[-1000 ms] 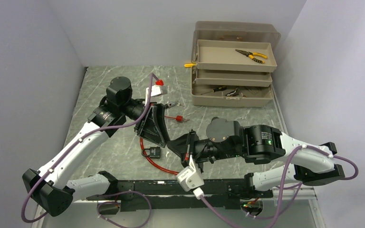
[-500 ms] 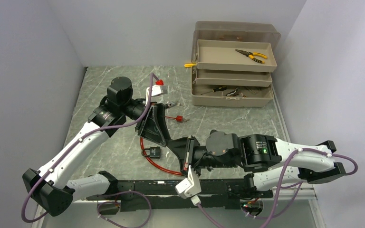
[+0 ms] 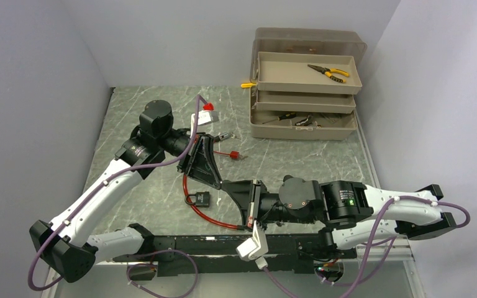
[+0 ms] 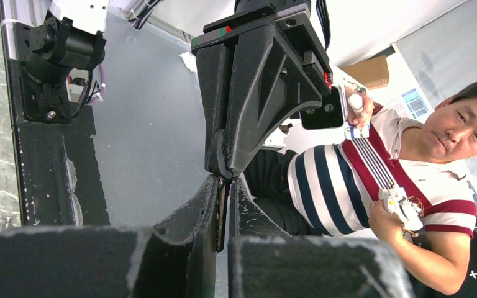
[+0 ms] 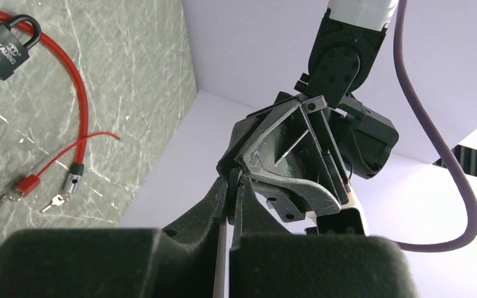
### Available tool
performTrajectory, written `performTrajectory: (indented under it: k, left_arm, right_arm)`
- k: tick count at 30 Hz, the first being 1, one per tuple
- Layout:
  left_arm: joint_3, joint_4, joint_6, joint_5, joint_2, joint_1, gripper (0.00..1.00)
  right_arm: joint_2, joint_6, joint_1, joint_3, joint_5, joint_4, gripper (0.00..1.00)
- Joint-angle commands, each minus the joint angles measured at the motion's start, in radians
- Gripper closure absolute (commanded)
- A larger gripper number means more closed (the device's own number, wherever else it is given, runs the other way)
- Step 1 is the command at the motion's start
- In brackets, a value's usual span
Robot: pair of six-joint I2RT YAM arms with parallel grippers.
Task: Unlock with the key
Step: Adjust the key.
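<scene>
The table (image 3: 323,162) carries a toolbox (image 3: 304,127) in its far right corner, trays stepped open. The left arm (image 3: 109,186) and right arm (image 3: 348,205) reach toward the middle, above the table. There the left claw (image 4: 223,189) and right claw (image 5: 231,186) meet tip to tip. Both have their jaws drawn together; whether either pinches anything, I cannot tell. A red cable (image 3: 205,217) loops near the near edge, passing under the shackle of the padlock (image 3: 199,198), which lies flat just below the claws. Two keys (image 3: 231,154) lie apart from the padlock toward the far edge, left of the toolbox.
</scene>
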Motion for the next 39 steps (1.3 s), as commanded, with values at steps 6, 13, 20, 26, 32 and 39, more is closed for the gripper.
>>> performTrajectory:
  k: [6,13,20,26,32,39]
  left_arm:
    - [0.023,0.063,-0.036,0.252,-0.031,-0.007,1.0]
    - [0.106,-0.034,0.09,0.249,0.0,0.053,1.0]
    - [0.047,0.291,-0.079,0.245,-0.017,0.109,1.0]
    - [0.011,0.77,-0.352,0.176,-0.007,0.171,1.0]
    - [0.256,-0.337,0.547,-0.182,-0.066,0.214,1.0]
    - [0.228,-0.414,0.646,-0.279,-0.127,0.175,1.0]
  right_arm:
    - [-0.043,0.028,-0.025,-0.034,0.192,-0.02,1.0]
    - [-0.058,0.263,-0.04,-0.12,0.22,0.052,0.49]
    - [-0.021,0.748,-0.068,0.055,0.062,0.003,0.0]
    - [-0.028,1.393,-0.405,0.146,-0.191,0.181,0.0]
    - [0.06,1.688,-0.592,0.173,-0.413,0.246,0.0]
    - [0.172,1.953,-0.963,0.219,-1.04,0.388,0.04]
